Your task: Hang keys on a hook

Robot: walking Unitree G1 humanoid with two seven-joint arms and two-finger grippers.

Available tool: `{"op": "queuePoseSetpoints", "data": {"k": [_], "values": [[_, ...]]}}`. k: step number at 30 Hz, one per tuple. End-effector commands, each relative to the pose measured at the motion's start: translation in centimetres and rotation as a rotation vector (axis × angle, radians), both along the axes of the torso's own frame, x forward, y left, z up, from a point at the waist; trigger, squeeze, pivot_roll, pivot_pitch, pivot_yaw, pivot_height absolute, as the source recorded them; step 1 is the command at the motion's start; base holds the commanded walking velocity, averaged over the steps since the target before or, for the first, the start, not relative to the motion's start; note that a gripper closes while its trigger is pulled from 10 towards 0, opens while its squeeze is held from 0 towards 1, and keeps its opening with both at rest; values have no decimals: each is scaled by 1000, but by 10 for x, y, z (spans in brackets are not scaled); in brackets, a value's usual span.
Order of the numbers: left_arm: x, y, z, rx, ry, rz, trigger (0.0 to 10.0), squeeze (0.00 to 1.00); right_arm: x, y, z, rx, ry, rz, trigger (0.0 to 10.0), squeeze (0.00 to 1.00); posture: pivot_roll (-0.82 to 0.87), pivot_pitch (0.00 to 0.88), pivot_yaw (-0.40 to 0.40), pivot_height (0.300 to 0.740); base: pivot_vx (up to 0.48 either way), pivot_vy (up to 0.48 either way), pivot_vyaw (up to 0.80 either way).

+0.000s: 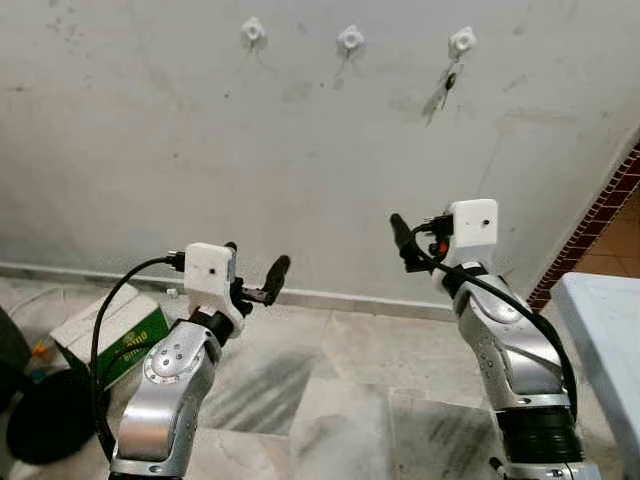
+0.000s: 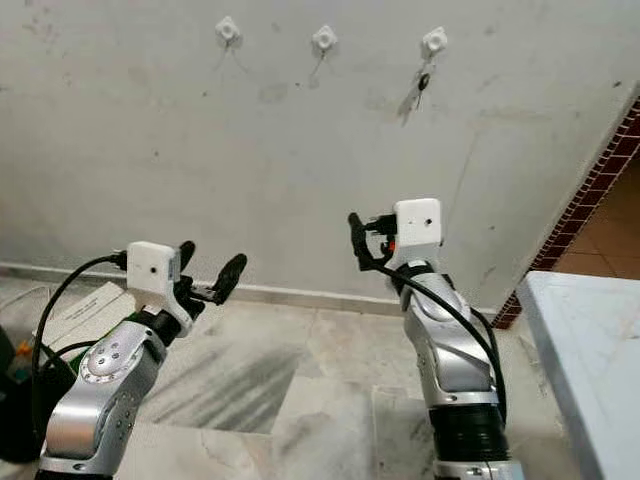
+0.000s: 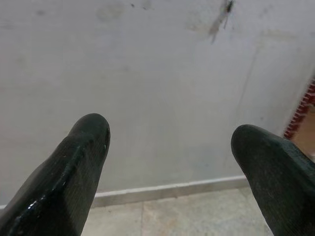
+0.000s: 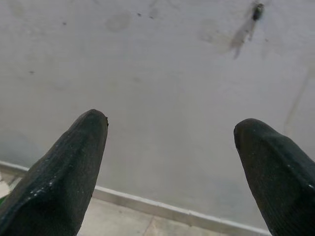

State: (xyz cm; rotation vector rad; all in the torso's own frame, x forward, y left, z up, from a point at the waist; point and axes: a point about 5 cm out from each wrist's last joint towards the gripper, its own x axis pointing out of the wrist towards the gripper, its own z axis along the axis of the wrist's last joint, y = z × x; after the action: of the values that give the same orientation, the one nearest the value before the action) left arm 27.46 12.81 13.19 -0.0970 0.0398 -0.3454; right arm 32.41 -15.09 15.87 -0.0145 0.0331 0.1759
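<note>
Keys, small dark bunch [image 1: 452,80], already hang on the white plastic hook [image 1: 462,41]; both pincers [image 1: 258,277] [image 1: 412,240] are wide, empty, so just back off.

Both silver arms are raised forward; the left claw [image 1: 254,274] and right claw [image 4: 170,162] each hold black fingers spread apart, empty.

Scuffed grey-white wall [image 1: 150,150] above a marble-tile floor [image 1: 330,400], even flat light.
A pale skirting strip [image 1: 340,300] runs where wall meets floor. The wall carries dark smudges and stains. A red brick edge [image 1: 600,215] slants down at far right, orange tiling beyond. White table [image 1: 610,330] corner at right. Green-and-white carton [image 1: 115,330] on the floor at left.
</note>
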Motion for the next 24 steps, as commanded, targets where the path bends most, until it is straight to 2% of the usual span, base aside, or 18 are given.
{"op": "queuePoseSetpoints", "data": {"k": [1,5,9,13,17,19,22,24], "values": [[-1,-6,0,-10,8,-21,10000,0,-1,-7,0,-4,-2,-24,10000,0,-4,0,2,740,0,480,0],[-1,-7,-1,-15,14,-30,10000,0,-2,-7,0,-26,-8,-39,10000,0,-4,0,2,740,0,480,0],[-1,-9,0,-22,17,-38,10000,0,-2,-6,-1,6,-2,-30,10000,0,-5,0,4,740,0,480,0],[0,-11,1,-32,17,-47,10000,0,-1,-7,1,-17,-36,-51,10000,0,-5,0,4,740,0,480,0],[-1,-11,0,-34,20,-47,10000,0,-1,-9,0,15,-24,-61,10000,0,-6,0,3,740,0,480,0],[-1,-11,0,-30,19,-48,10000,0,-1,-10,-1,-8,-10,-73,10000,0,-5,0,3,740,0,480,0],[0,-11,1,-30,16,-47,10000,0,-2,-7,-4,13,26,-48,10000,0,-3,0,1,740,0,480,0],[1,-11,3,-24,-1,-47,10000,0,-1,-6,-3,10,21,-46,10000,0,-3,0,1,740,0,142,0]]}}
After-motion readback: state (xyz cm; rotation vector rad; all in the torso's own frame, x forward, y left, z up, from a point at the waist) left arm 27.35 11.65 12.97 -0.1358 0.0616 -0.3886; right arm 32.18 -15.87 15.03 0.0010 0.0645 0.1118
